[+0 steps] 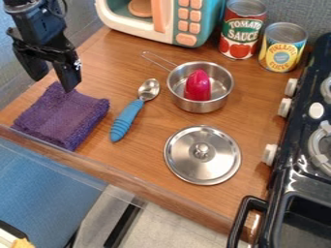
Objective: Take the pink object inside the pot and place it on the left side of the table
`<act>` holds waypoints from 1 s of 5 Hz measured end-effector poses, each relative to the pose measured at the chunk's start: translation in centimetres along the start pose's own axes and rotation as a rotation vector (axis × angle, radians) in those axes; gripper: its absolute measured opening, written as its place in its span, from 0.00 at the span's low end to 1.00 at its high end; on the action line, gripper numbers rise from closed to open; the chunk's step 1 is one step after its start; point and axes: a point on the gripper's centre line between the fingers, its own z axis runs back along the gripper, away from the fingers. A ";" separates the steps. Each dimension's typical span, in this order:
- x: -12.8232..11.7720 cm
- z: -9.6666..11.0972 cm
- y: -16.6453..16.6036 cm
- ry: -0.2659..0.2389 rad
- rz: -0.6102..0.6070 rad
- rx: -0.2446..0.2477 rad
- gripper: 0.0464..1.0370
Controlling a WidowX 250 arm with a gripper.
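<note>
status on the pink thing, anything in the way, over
Gripper open, near purple cloth. Pink object inside pot. Lid off, not blocking.

Reads "TOMATO SAUCE" on the red-and-green can (242,35), upright at the back of the bench (139,162), beside the toy microwave (166,22). Set in white capitals on two lines over the green part, above printed red tomatoes. Reads "PINEAPPLE SLICES" on the shorter yellow-and-blue can (282,48), upright just beside the first, nearer the stove (292,162). Also runs on two lines, in dark capitals, a little harder to make out.
</note>
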 end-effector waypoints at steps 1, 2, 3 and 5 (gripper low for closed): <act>-0.1 -0.7 -0.4 0.021 0.001 -0.017 0.96; 2.7 -0.3 -3.9 -0.020 -0.098 -0.042 0.96; 5.7 -0.5 -7.1 -0.041 -0.181 -0.087 0.96; 12.0 -1.6 -13.7 -0.099 -0.325 -0.203 0.96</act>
